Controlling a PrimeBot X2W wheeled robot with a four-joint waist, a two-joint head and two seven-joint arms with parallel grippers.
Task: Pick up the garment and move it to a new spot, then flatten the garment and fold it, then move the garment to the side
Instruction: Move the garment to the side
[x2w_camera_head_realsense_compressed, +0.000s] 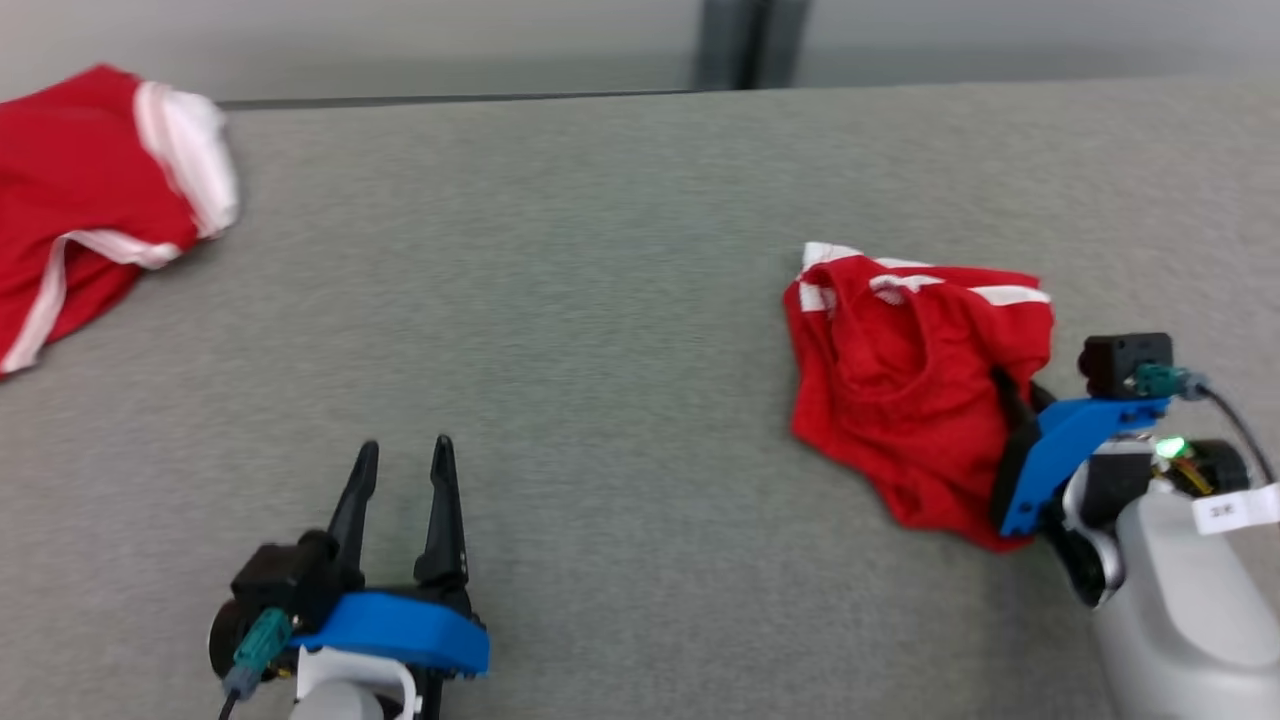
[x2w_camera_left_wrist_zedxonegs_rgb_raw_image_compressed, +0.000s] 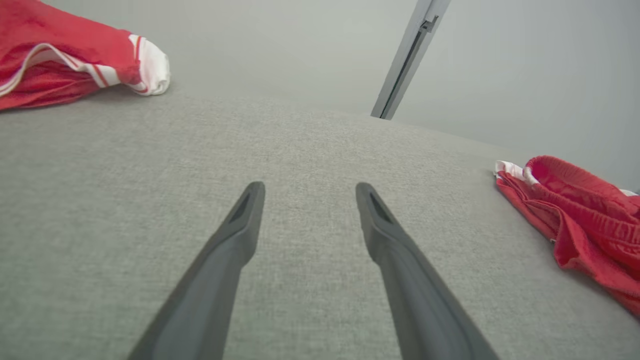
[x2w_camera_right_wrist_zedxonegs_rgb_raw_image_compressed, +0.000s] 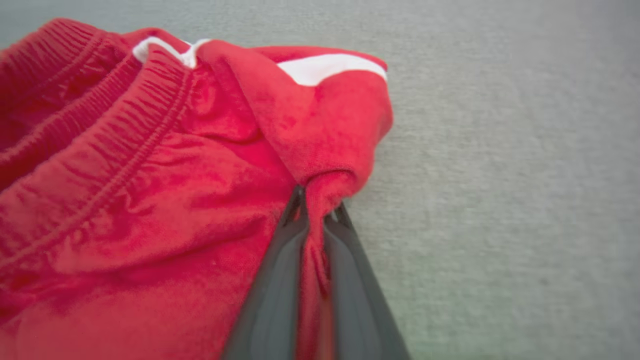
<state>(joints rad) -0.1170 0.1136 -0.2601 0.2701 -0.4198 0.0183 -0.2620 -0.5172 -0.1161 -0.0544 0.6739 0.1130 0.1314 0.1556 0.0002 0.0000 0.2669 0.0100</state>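
Observation:
A crumpled red garment (x2w_camera_head_realsense_compressed: 905, 385) with white trim and an elastic waistband lies at the right of the grey table; it also sits at the right edge of the left wrist view as the same garment (x2w_camera_left_wrist_zedxonegs_rgb_raw_image_compressed: 585, 225). My right gripper (x2w_camera_right_wrist_zedxonegs_rgb_raw_image_compressed: 317, 212) is shut on a fold of the garment (x2w_camera_right_wrist_zedxonegs_rgb_raw_image_compressed: 150, 200), red cloth pinched between its two fingers. In the head view the right gripper's fingers are tucked into the cloth at its right side. My left gripper (x2w_camera_head_realsense_compressed: 403, 460) stands open over bare table at the lower left, with nothing between its fingers (x2w_camera_left_wrist_zedxonegs_rgb_raw_image_compressed: 240, 225).
A second red garment (x2w_camera_head_realsense_compressed: 90, 190) with white trim lies at the table's far left corner, also seen as that garment (x2w_camera_left_wrist_zedxonegs_rgb_raw_image_compressed: 65, 60) in the left wrist view. The table's far edge (x2w_camera_head_realsense_compressed: 460, 98) runs along the back, with a dark post (x2w_camera_head_realsense_compressed: 745, 45) behind it.

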